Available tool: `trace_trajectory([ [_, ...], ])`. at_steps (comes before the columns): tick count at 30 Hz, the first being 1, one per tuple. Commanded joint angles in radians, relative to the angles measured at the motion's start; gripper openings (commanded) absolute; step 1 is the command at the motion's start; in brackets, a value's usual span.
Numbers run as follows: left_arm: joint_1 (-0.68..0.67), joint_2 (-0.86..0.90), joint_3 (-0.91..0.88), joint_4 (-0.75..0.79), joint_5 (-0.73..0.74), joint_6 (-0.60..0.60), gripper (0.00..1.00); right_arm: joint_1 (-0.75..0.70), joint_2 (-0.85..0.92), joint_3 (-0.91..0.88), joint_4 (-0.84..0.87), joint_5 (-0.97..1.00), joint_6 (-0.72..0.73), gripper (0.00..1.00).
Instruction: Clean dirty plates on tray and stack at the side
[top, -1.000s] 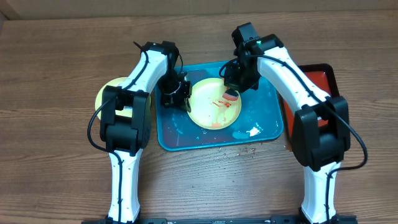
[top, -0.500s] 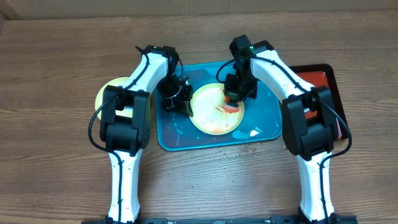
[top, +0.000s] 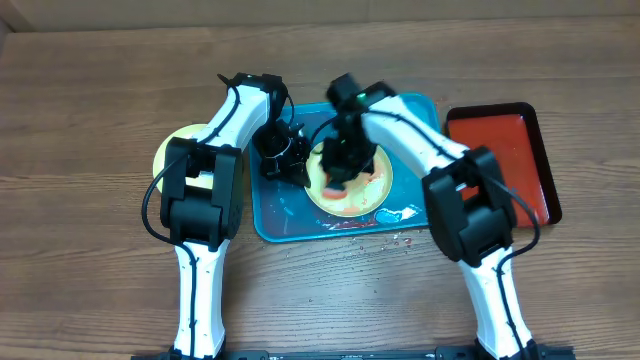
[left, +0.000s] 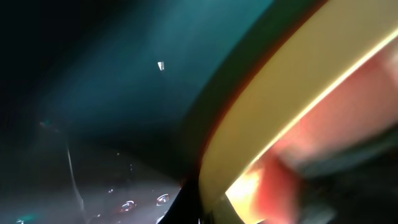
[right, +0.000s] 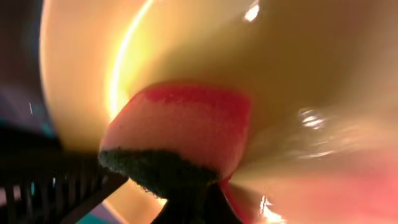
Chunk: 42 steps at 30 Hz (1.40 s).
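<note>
Since a second ago my right arm has swung across toward the frame's left, so my right end effector (top: 335, 178) now sits over the left half of the yellow-green plate (top: 372, 186) instead of its upper right edge. It is clenched on a pink sponge (right: 180, 134) with a dark green scouring layer, and the right wrist view shows the pink face pressed against the plate's glossy inner surface, which is tinged red lower down. My left end effector (top: 288, 163) is clamped tight at the plate's left rim; the left wrist view shows that rim very close, with a blurred pink patch behind it. The plate lies in the middle of the turquoise tray (top: 272, 225), just above centre frame. A whitish glare shines on the tray's lower right corner, and small water drops dot the surface (top: 100, 280) just below the tray's front edge. A second plate (top: 165, 150), also yellow-green, rests on the surface left of the tray, partly under my left arm. A red tray (top: 500, 150) lies at the right, apart from the turquoise one.
</note>
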<state>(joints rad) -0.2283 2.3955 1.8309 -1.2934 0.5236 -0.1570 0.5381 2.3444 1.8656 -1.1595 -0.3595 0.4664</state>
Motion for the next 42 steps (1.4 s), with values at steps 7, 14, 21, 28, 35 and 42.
trace_trajectory([
  [7, 0.012, 0.099, -0.061, 0.045, -0.142, -0.047, 0.04, -0.113, 0.061, -0.013, -0.121, 0.132, 0.040, 0.04],
  [14, 0.015, 0.099, -0.061, 0.047, -0.146, -0.050, 0.04, -0.232, 0.060, -0.013, -0.219, 0.308, 0.025, 0.04],
  [21, 0.015, 0.099, -0.061, 0.047, -0.146, -0.057, 0.04, -0.201, 0.060, -0.013, -0.232, 0.286, 0.024, 0.04],
  [28, 0.015, 0.099, -0.061, 0.047, -0.145, -0.057, 0.04, -0.054, 0.060, -0.014, -0.131, 0.096, 0.025, 0.04],
  [35, 0.071, 0.099, -0.061, 0.050, -0.049, -0.047, 0.04, 0.055, 0.060, -0.014, -0.005, -0.037, 0.090, 0.04],
  [42, 0.149, 0.094, -0.053, 0.118, 0.013, -0.049, 0.04, 0.061, 0.060, -0.014, 0.024, -0.078, 0.099, 0.04],
])
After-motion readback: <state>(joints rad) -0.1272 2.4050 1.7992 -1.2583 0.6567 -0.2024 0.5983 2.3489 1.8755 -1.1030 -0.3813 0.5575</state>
